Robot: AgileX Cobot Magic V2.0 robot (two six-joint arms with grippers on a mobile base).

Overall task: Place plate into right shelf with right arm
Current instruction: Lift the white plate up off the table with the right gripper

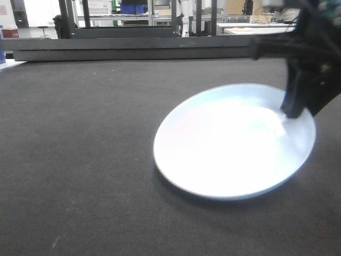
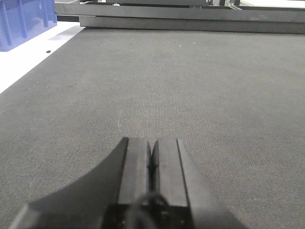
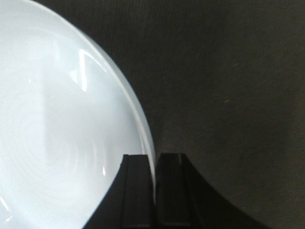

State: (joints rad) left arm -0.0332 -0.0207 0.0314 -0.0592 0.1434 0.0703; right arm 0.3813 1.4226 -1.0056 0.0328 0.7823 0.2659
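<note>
**Plate pinched at its rim, during the lift**

The right gripper (image 3: 155, 164) was drawn narrow on the far right rim of the plate (image 1: 229, 146), one finger inside the rim and one outside. The plate sat low over the dark worktop (image 1: 80, 160); whether it had cleared the surface could not be told. The left gripper (image 2: 151, 152) hung idle, jaws pressed together on nothing. The step in hand appeared to be the lift. The next move would call for a steady carry to the right shelf, which no view showed plainly.
</note>
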